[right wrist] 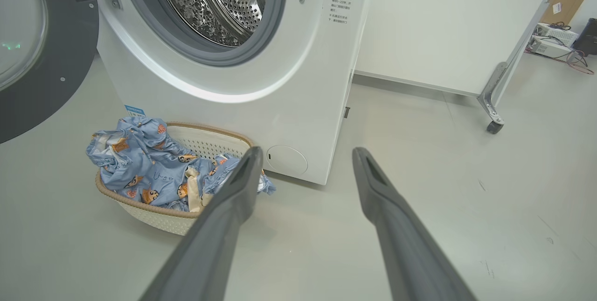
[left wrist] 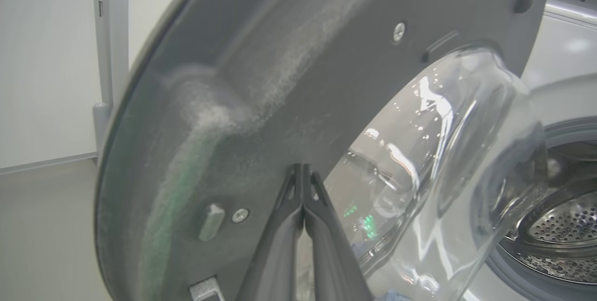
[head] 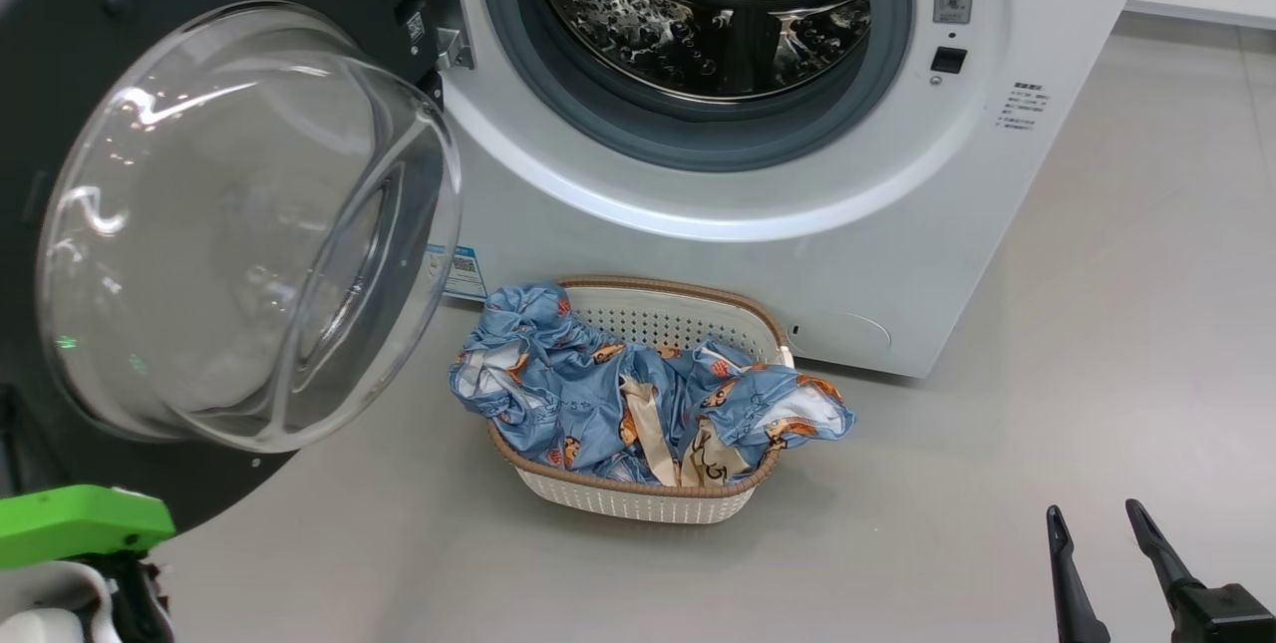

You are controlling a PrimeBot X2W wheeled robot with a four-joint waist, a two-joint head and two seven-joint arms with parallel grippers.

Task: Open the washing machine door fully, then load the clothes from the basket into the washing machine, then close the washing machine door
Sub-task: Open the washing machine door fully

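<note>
Centrally, washing machine [head: 698, 254], drum [head: 698, 5] exposed; washing machine door [head: 60, 25] swung open leftward, bowl [head: 239, 224] jutting toward basket [head: 638, 503] on the floor [head: 997, 424] at the machine's front, clothes [head: 558, 374] spilling over its rim; left gripper [left wrist: 303, 170] pinched shut at door's inner face; right gripper [head: 1094, 513] spread wide, empty.

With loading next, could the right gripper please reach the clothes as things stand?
Probably yes: the right gripper is open, and only bare floor lies between it and the clothes in the basket.
</note>
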